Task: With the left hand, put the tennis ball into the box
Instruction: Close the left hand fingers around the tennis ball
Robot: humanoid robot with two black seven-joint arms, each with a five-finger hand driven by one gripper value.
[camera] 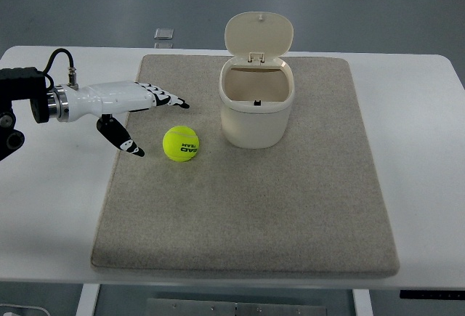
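Cream lidded bin [256, 109] upright on grey mat [290, 214], flip lid [259, 33] swung open and back; inside looks bare apart from small dark fitting on near rim. Yellow tennis ball [181, 144] on mat, left of bin, apart from it. Left hand [134, 109] near ball, fingers spread, grasping nothing, thumb pointing toward ball. White table [58, 207] beneath.

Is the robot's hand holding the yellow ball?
No, the tennis ball lies on the mat by itself, and the left hand is open beside it, not touching it.
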